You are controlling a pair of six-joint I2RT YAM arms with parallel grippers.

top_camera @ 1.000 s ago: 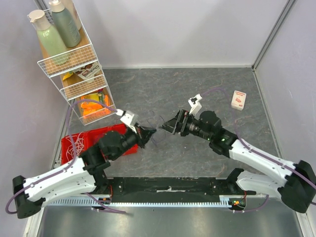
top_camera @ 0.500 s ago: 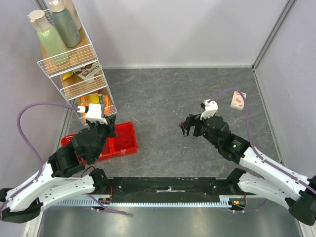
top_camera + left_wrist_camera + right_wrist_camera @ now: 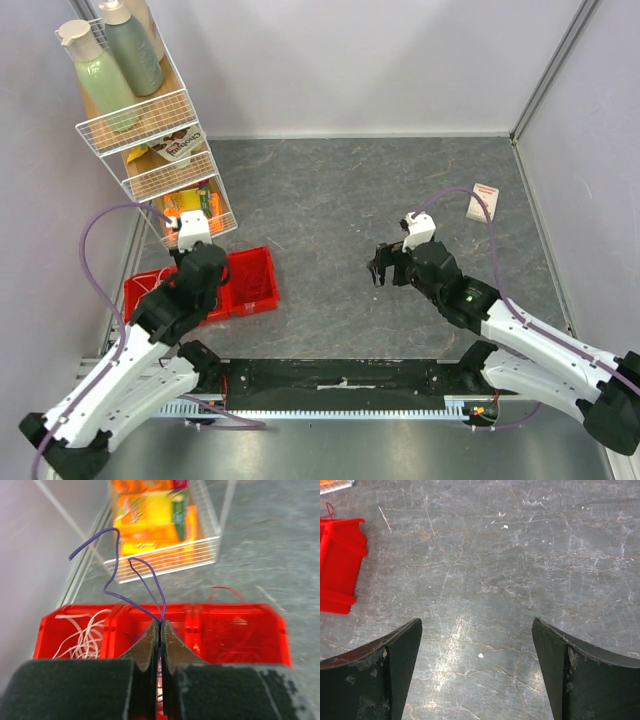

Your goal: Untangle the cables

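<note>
Grey marbled tabletop point(image 3: 520, 555), pale walls. Low in the left-wrist frame, above the middle compartment of the red tray point(image 3: 240, 606): purple cable point(image 3: 159, 619), pinched in the shut left gripper point(image 3: 160, 630), ends curling upward. White cables point(image 3: 80, 632) at lower left, red cables point(image 3: 227, 635) at right, each in its own compartment. Best lowered slowly, both loose ends inside before release. Right gripper point(image 3: 477, 645) gaping, holding nothing. Middle compartment mostly hidden behind the fingers; possibly more purple there.

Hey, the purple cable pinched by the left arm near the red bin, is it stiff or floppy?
Probably springy, not limp: the purple cable holds kinked loops beyond the shut left end effector. Likely very light, being so thin. Its loops may well catch on the red bin's rim when lowered.
</note>
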